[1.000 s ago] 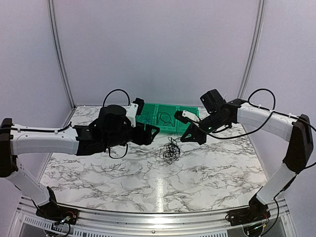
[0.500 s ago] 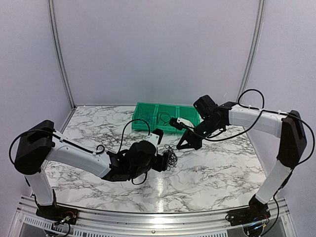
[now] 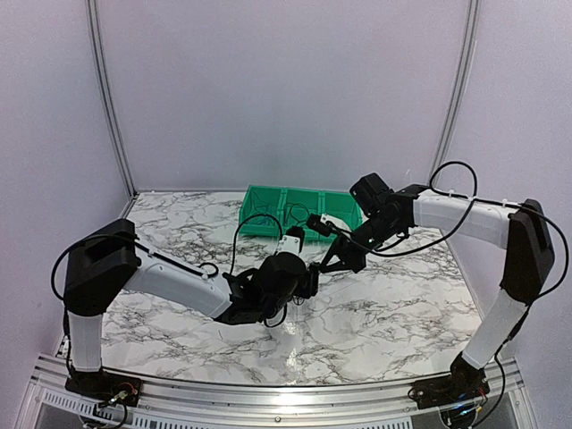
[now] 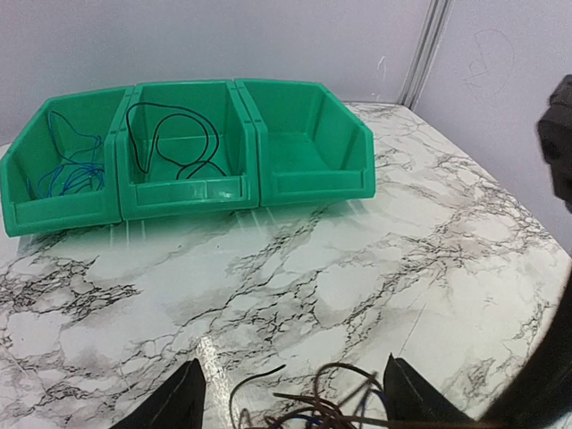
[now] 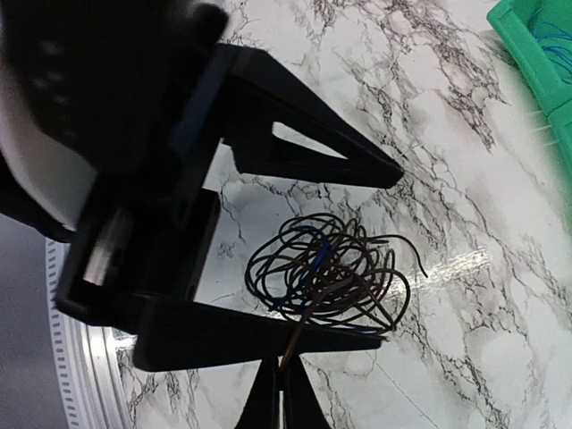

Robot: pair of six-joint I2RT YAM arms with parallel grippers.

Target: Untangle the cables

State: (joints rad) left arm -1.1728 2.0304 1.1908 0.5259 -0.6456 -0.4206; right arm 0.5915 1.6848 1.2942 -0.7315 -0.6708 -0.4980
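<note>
The cables (image 5: 331, 268) are a small knotted clump of thin black wires with one blue strand, hanging from my right gripper above the marble table. My left gripper (image 4: 295, 361) is open, and its two black fingers (image 5: 313, 156) straddle the clump. The nearest loops show between them (image 4: 331, 407). My right gripper (image 5: 284, 368) is shut on a brownish strand that rises from the clump's edge. In the top view the left gripper (image 3: 311, 275) and right gripper (image 3: 333, 260) meet at mid-table and hide most of the clump.
Three joined green bins (image 4: 241, 192) stand at the back of the table (image 3: 268, 198). The left bin holds a blue cable (image 4: 67, 170), the middle one a black cable (image 4: 174, 143), and the right one holds nothing. Marble surface lies all around.
My left arm came down and slightly to the right, and its open fingers now straddle the clump. My right gripper stayed at the clump's edge.
</note>
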